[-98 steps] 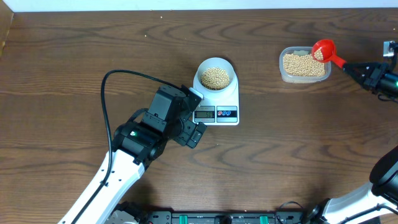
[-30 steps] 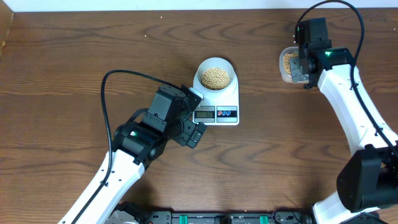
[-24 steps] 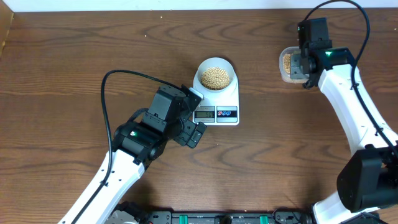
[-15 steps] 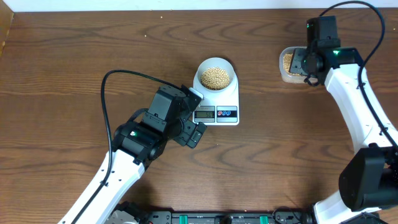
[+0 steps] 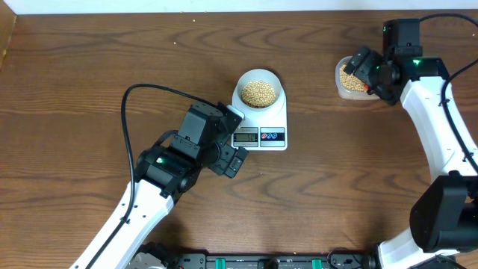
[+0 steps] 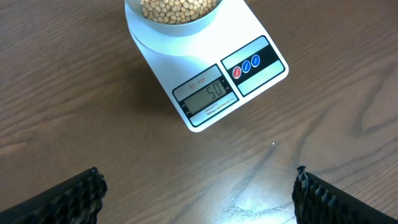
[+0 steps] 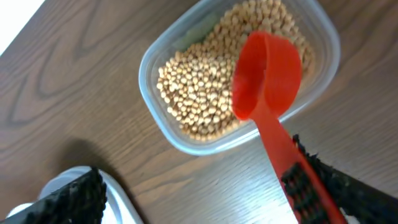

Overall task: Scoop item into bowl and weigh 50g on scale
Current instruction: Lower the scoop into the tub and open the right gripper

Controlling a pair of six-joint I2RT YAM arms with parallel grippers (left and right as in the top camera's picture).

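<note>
The pale bowl (image 5: 258, 91) full of tan beans (image 6: 179, 9) stands on the white scale (image 5: 261, 127), whose display (image 6: 205, 98) reads 50. My left gripper (image 6: 199, 199) hovers open just in front of the scale, nothing between its fingers; from above the left gripper (image 5: 236, 161) sits at the scale's near-left corner. My right gripper (image 7: 196, 196) is open beside the clear tub. A red scoop (image 7: 267, 81) lies with its cup on the beans in the tub, its handle running down against my right finger (image 7: 317, 186).
The clear plastic tub (image 5: 342, 88) of beans stands at the back right near the table's far edge. A black cable (image 5: 127, 127) loops over the left arm. Bare wood lies between the scale and the tub.
My right gripper opened and let go of the red scoop, which now rests in the tub. The right wrist swung to the left. The left arm has not moved.
</note>
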